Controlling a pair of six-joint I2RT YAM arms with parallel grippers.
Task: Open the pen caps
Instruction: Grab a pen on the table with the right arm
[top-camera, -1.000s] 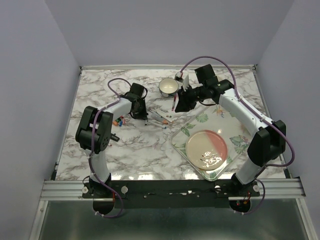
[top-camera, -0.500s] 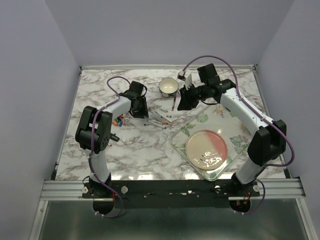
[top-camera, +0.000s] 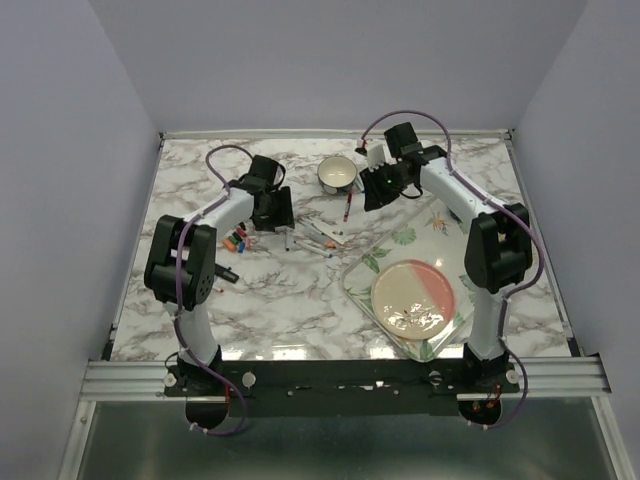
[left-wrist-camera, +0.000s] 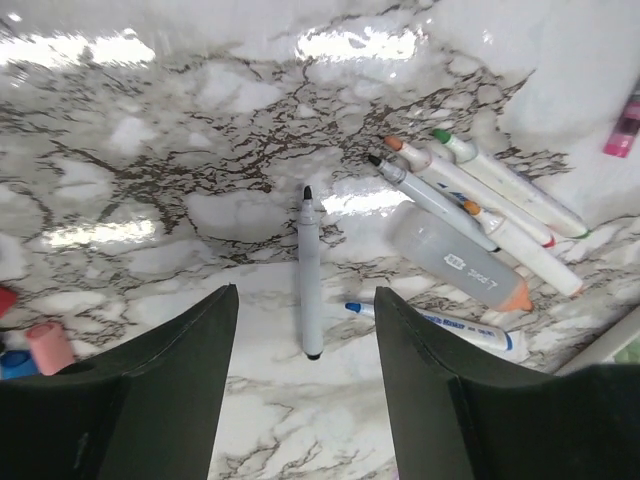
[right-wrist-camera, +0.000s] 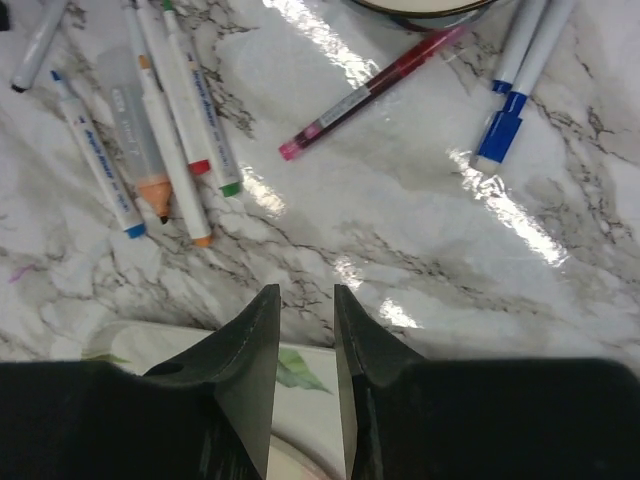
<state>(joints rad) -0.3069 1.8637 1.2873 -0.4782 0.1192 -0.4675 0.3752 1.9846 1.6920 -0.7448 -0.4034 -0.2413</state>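
Selection of the next capped pen is, I judge, the step in hand, since neither of my hands holds anything.

Nearest me, my left gripper (left-wrist-camera: 305, 300) hangs over the marble table (left-wrist-camera: 150, 150) with its fingers well apart. A grey pen (left-wrist-camera: 310, 250) lies between them, pointing to 12 o'clock with its black tip bare, so it needs nothing more. At 8 o'clock from it, beside my left finger, lie loose caps (left-wrist-camera: 50, 347): a pink one, with red and blue ones at the frame's edge. At 2 o'clock a cluster of markers (left-wrist-camera: 470, 210) shows bare orange, green and black tips.

Farther out, my right gripper (right-wrist-camera: 307, 295) hovers just past the tray (right-wrist-camera: 130, 335) with only a narrow slit between its fingers and nothing in it. A red pen (right-wrist-camera: 370, 90) lies at 12 o'clock, below the bowl (right-wrist-camera: 420, 8). Its pink end may be a cap, but I cannot tell from here.

At 1 o'clock lie two white pens side by side with blue ends. The nearer one wears a blue cap (right-wrist-camera: 503, 130), short, stubby and seated snug on its barrel.

Next, I think my right fingers must spread, swing to 1 o'clock and come down across that barrel alone. Then my left hand must come over, pinch the cap and pull along the pen's line.
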